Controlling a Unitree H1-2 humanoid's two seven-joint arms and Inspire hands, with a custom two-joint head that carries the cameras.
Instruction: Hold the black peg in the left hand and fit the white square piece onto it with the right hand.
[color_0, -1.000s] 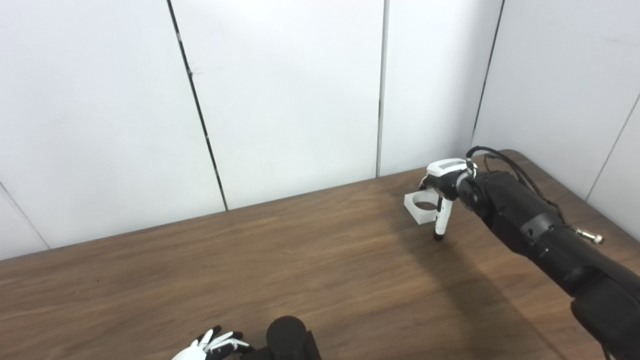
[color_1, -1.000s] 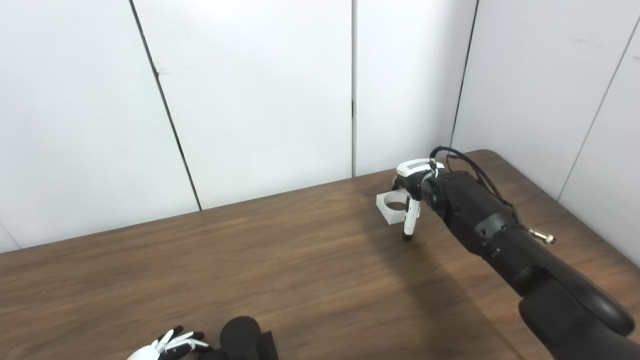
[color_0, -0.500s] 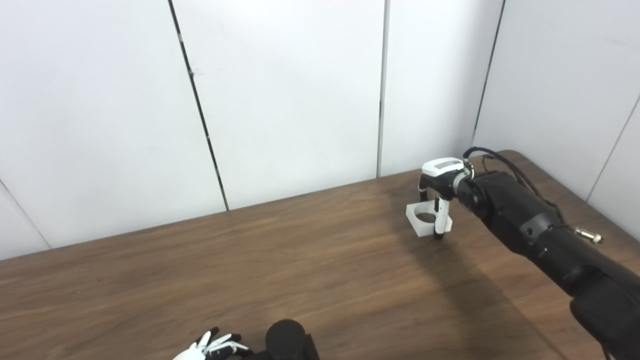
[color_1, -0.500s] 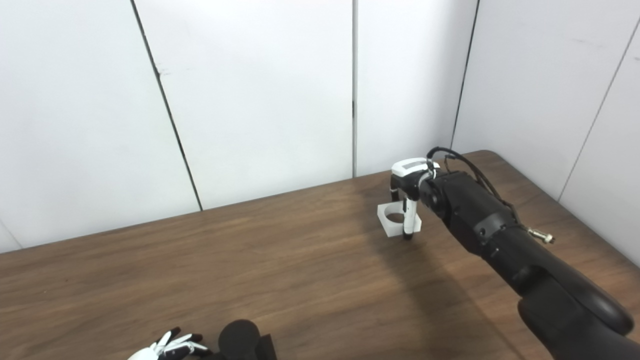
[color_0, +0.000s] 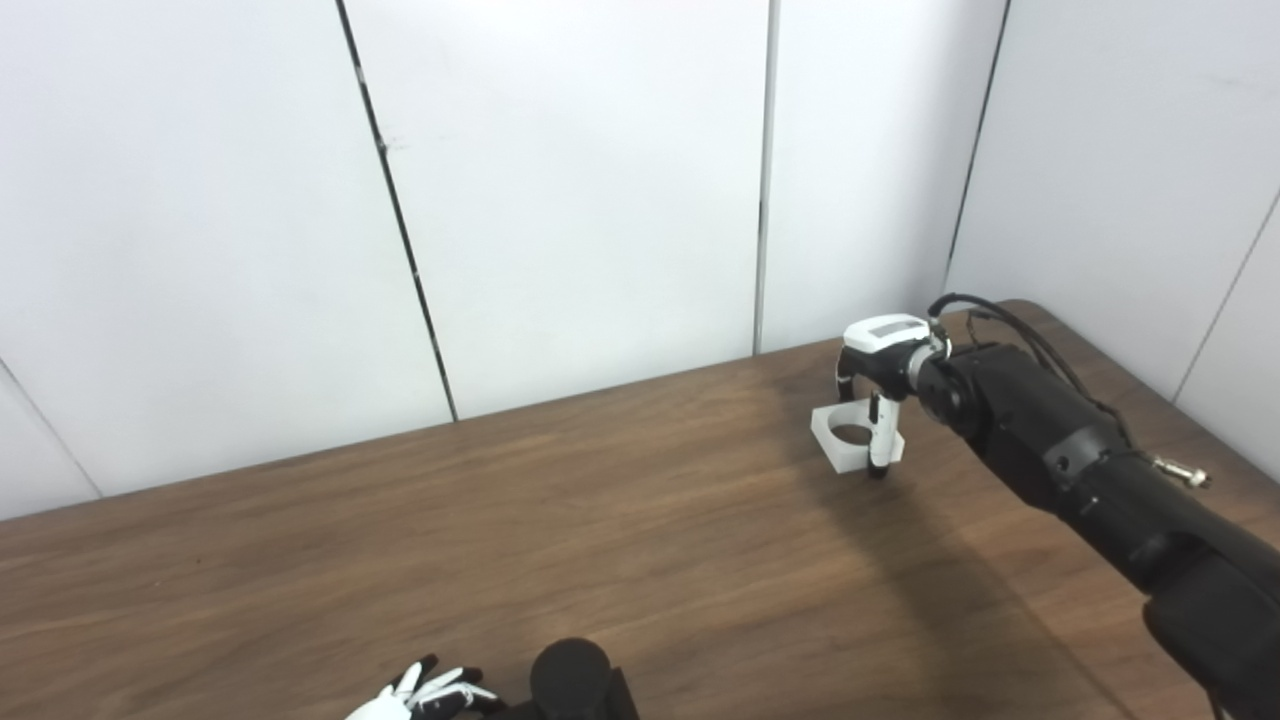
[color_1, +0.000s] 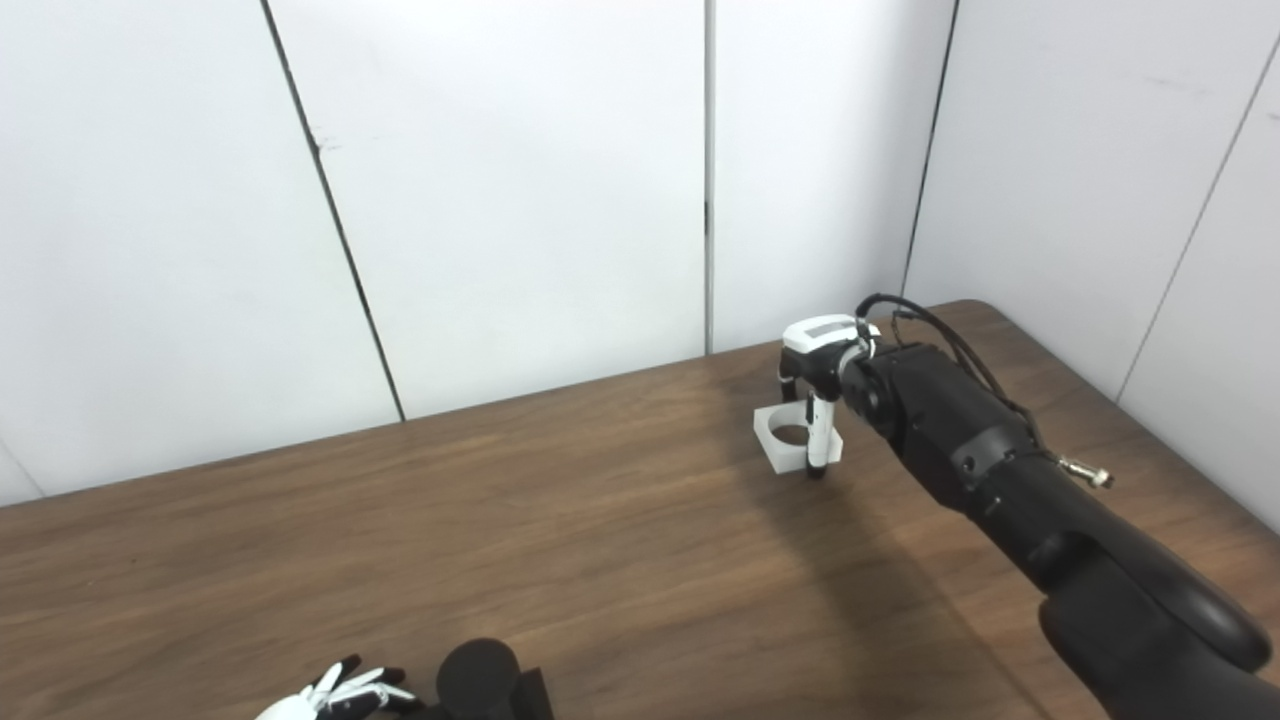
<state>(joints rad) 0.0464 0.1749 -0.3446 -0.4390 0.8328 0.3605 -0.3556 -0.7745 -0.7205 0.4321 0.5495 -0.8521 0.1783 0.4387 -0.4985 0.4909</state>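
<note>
Down at the near edge, the left hand (color_0: 425, 694) sits beside the black peg (color_0: 570, 678); whether it grips it, I can't tell. Far right on the bench (color_0: 600, 540), the right hand (color_0: 872, 400) has fingers closing round the white square piece (color_0: 850, 438), not visibly lifted. Fitting remains undone.

No readable text, label, brand, number or sign shows in either view. The grey patch on the back of the right hand (color_0: 884, 345) is too small and blurred to make out any marking.
</note>
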